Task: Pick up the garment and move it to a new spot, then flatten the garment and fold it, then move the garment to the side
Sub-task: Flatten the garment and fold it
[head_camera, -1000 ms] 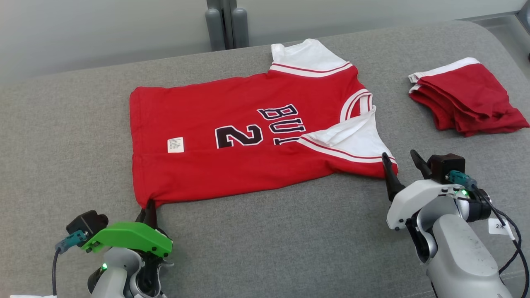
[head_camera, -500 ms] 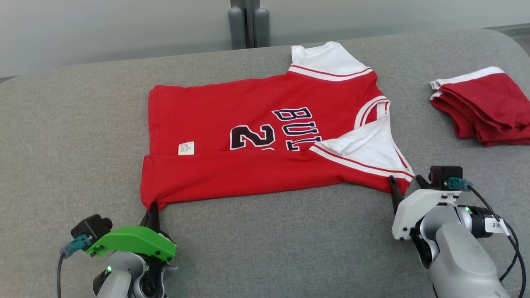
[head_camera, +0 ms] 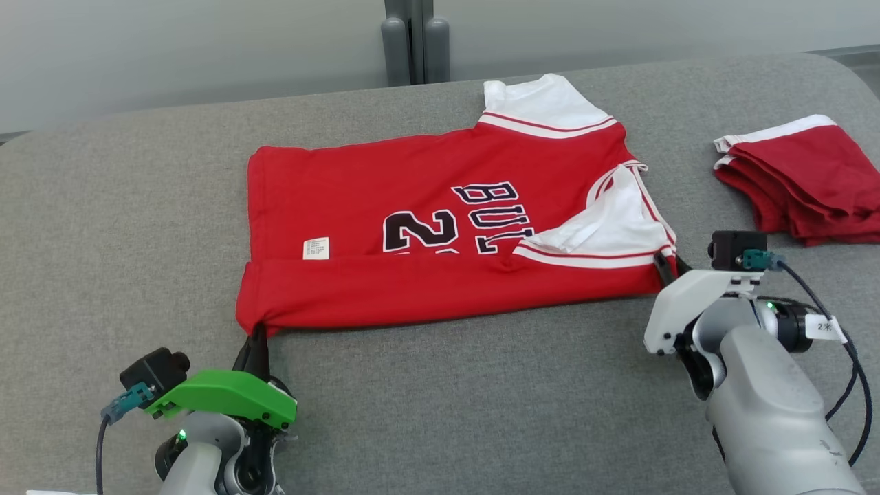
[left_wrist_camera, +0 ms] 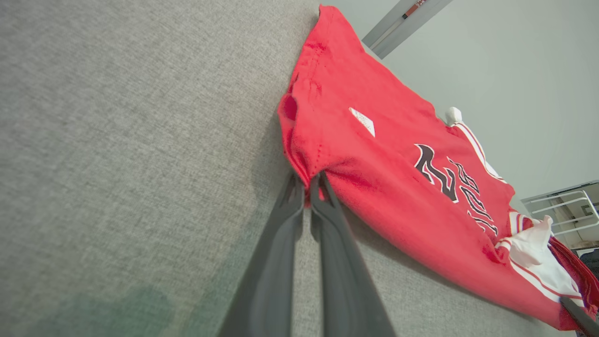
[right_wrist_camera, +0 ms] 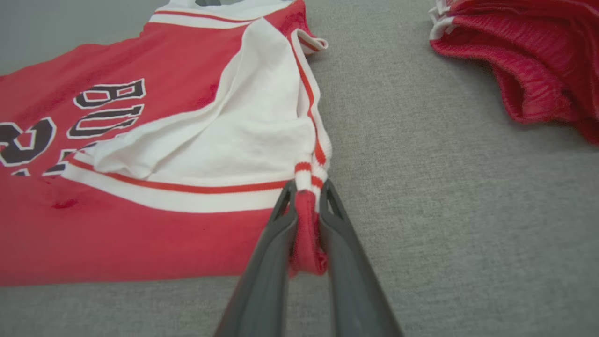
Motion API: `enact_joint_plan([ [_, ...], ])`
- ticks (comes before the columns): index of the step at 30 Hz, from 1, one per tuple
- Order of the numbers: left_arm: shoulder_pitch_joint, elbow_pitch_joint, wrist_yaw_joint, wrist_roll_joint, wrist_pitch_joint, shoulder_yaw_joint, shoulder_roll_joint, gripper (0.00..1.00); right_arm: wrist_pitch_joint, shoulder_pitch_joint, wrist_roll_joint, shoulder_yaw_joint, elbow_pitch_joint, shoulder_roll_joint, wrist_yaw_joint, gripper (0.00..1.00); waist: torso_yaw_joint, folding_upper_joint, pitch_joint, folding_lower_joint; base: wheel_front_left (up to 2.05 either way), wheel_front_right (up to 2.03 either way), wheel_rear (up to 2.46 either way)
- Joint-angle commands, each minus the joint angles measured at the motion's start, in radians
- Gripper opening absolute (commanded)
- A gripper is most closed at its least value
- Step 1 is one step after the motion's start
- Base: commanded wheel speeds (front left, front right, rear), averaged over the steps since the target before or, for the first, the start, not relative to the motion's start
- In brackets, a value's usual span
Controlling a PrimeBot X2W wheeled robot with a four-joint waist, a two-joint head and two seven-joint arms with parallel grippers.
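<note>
**A:** Surface and room?
**B:** One grey cloth-covered padded surface (head_camera: pixel 481 399), rounded at its far corners. A pale wall (head_camera: pixel 172 48) stands behind it, with grey posts (head_camera: pixel 412 38) at the far edge.

**A:** Count of items?
**B:** Garments, two: one jersey (head_camera: pixel 385 179), spread out, and one folded red pile (head_camera: pixel 804 179) with white trim, at the far right and well apart from the jersey. Grippers, two. Label (head_camera: pixel 315 248), one.

**A:** Jersey, description and place?
**B:** Red, with white sleeves striped in red. A black, white-edged "2" and the letters "BU" are on the chest, and the white label is near the hem. It lies mid-surface, hem to the robot's left and neck to its right. The near long edge is turned over onto the front. The near sleeve is folded across the chest, and the far sleeve lies flat.

**A:** Grippers, condition?
**B:** Left gripper (left_wrist_camera: pixel 307 180): fingers pressed together, pinching the near hem corner. Right gripper (right_wrist_camera: pixel 309 185): fingers closed on a bunch of red cloth at the near sleeve's edge.
</note>
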State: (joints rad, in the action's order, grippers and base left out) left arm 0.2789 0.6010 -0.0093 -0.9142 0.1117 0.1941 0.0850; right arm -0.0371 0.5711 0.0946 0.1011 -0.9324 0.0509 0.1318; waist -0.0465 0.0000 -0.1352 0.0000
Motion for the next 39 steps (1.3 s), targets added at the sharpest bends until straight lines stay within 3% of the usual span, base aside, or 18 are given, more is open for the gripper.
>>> enact_joint_plan([
  [1,0.008,-0.017,-0.008,0.011,0.006,0.001,0.016,0.0,0.007,0.017,0.005,0.002,0.019,0.023,-0.002,0.0,-0.003,0.0,0.011,0.0,0.0,0.0,0.0],
  [6,-0.046,-0.075,-0.003,0.015,0.0,0.009,0.024,0.0,0.053,-0.015,0.032,0.0,0.08,0.059,-0.003,0.0,-0.001,0.0,0.035,0.0,0.0,0.0,0.0],
  [14,-0.198,-0.188,0.028,0.038,-0.04,0.062,0.032,0.0,0.129,-0.195,0.111,0.004,0.232,0.084,-0.003,0.0,0.008,0.0,0.054,0.0,0.0,0.0,0.0],
  [25,-0.338,-0.299,0.09,0.071,-0.075,0.104,0.058,0.0,0.189,-0.45,0.17,0.057,0.452,0.039,-0.002,0.0,0.017,0.0,0.05,0.0,0.0,0.0,0.0],
  [26,-0.341,-0.31,0.094,0.079,-0.077,0.108,0.064,0.09,0.19,-0.465,0.17,0.06,0.468,0.036,-0.003,0.06,0.016,0.0,0.049,0.0,0.0,0.0,0.0],
  [27,-0.343,-0.32,0.098,0.087,-0.079,0.111,0.07,0.44,0.19,-0.475,0.17,0.062,0.48,0.033,-0.003,0.23,0.016,0.0,0.049,0.0,0.0,0.0,0.0],
  [28,-0.348,-0.333,0.104,0.093,-0.079,0.113,0.08,1.0,0.19,-0.489,0.171,0.067,0.497,0.029,-0.002,0.82,0.014,0.0,0.049,0.0,0.0,0.0,0.0],
  [29,-0.35,-0.344,0.109,0.099,-0.084,0.115,0.089,1.0,0.19,-0.499,0.17,0.07,0.511,0.026,-0.002,1.0,0.013,0.0,0.049,0.0,0.0,0.0,0.0],
  [39,-0.241,-0.456,0.143,0.174,-0.163,0.1,0.232,1.0,0.183,-0.542,0.135,0.102,0.676,0.006,-0.002,1.0,-0.009,0.0,0.017,0.0,0.0,0.0,0.0],
])
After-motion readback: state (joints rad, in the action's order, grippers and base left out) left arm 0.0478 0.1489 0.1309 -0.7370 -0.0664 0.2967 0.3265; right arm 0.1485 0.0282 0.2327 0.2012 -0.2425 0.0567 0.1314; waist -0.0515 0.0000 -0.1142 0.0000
